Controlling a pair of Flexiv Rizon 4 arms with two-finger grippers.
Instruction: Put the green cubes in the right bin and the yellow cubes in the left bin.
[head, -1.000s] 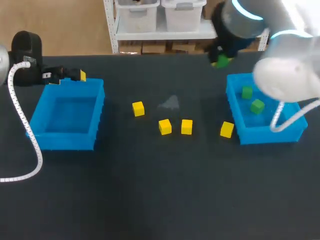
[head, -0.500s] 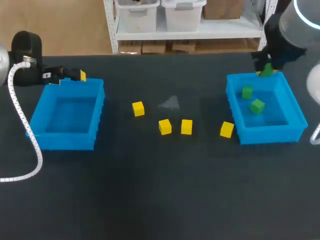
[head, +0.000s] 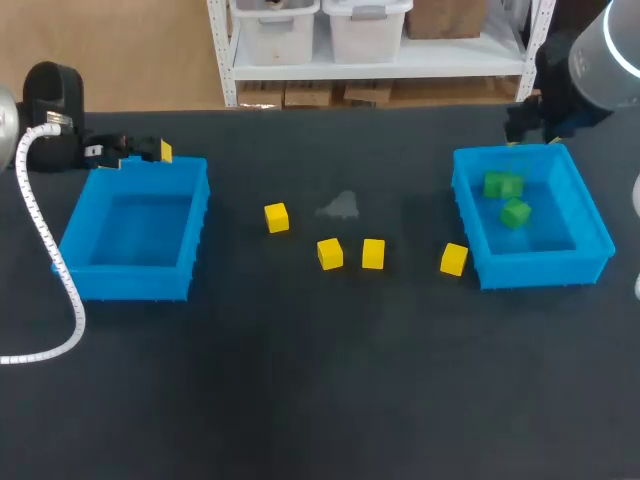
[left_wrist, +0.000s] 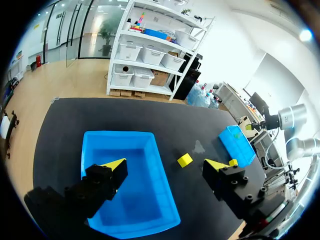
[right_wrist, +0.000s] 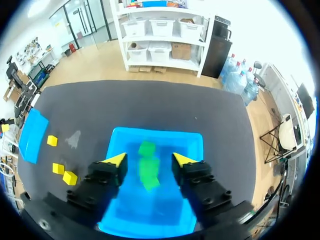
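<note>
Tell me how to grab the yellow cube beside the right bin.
Come straight down from above and pinch the yellow cube on its near and far faces. The wall of the right bin stands close beside its right face, likely leaving no room for a finger there. Match the cube's slight turn.

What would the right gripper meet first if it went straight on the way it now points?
Most likely the green cubes in the right bin: the right wrist view shows them straight ahead of the open right gripper. Depth is unclear; nothing else shows in between.
</note>
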